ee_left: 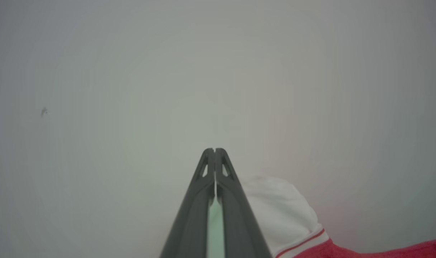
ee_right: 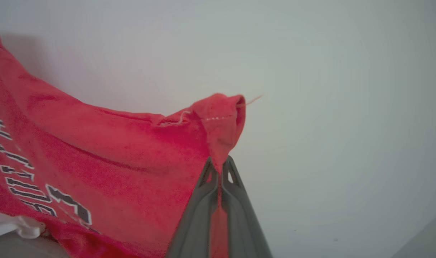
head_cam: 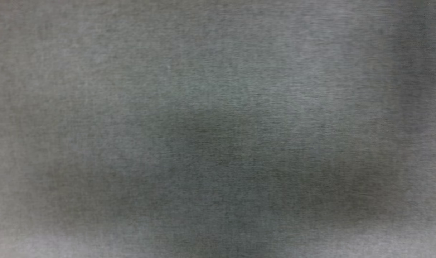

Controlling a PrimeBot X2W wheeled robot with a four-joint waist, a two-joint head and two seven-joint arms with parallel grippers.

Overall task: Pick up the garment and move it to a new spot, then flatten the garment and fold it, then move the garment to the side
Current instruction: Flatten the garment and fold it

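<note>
At its tips, the right hand [ee_right: 219, 162] pinches the garment [ee_right: 114, 150], whose white sleeve [ee_left: 279, 211] lies beside the pressed-together left hand [ee_left: 214, 150].

We see the garment [ee_right: 114, 154] as soft, matt red cloth with a slightly fuzzy face, a pale-stitched hem shedding one loose thread, and flat black lettering edged in white; its sleeve [ee_left: 279, 211] is smooth white cloth. The left gripper [ee_left: 214, 149] and right gripper [ee_right: 220, 163] look like smooth, matt dark grey plastic. The backdrop [ee_left: 132, 71] is pale, smooth and matt, while the head view gives us a grey, finely grained surface [head_cam: 218, 107], too blurred to name.
</note>
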